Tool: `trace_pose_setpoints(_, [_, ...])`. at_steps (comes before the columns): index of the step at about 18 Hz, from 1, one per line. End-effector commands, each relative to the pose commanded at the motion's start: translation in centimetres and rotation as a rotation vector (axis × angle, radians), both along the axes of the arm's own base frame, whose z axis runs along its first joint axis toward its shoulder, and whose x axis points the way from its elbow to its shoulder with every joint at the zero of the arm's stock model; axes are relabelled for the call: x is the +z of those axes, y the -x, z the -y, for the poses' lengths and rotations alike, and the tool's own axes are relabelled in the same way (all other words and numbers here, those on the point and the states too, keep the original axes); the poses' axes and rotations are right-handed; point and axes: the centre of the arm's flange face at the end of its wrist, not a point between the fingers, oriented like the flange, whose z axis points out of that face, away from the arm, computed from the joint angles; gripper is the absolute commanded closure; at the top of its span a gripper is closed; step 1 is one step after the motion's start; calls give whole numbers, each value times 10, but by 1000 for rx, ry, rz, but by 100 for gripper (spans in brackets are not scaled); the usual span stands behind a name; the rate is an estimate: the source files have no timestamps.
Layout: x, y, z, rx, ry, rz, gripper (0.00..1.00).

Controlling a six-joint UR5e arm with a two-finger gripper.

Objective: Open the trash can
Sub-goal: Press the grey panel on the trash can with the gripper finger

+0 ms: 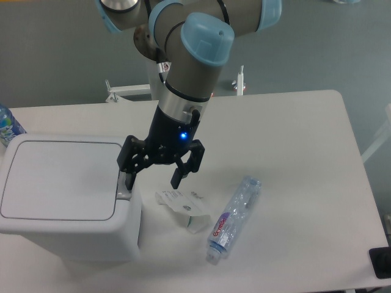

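Trash can sits at the left end of the white table, a boxy white bin with rounded corners and its flat lid lying closed and level on top. On the can's right edge, midway along the lid, a small grey latch button shows.

Directly beside that edge hangs the gripper, black, with a small blue light glowing on its body just above the fingers. Its jaws are spread wide with nothing between them. The finger nearer the can points down at the grey button, its tip right at the button; whether it presses on it or only hovers just over it cannot be told from this view. The other finger hangs over bare tabletop to the right of the can, clear of it. Above the gripper the grey arm with pale blue joint caps rises up and out of the top of the view.

On the table just right of the can, below the farther finger, lies a crumpled piece of white packaging with a bit of green at its lower end. Further right of the can lies a clear plastic bottle on its side, squashed, with a label in red lettering, its cap end pointing toward the near edge of the table. Behind the can, at the left border of the view, part of another bottle with a blue and green label shows.
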Motion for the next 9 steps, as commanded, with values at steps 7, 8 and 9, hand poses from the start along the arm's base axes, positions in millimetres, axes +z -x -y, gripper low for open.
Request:
trace_pose_setpoints(7, [-3, 0, 0, 0, 2, 2, 0])
trace_pose_setpoints(8, [-3, 0, 0, 0, 2, 2, 0])
trace_pose_setpoints(9, [-4, -1, 1, 0, 3, 3, 0])
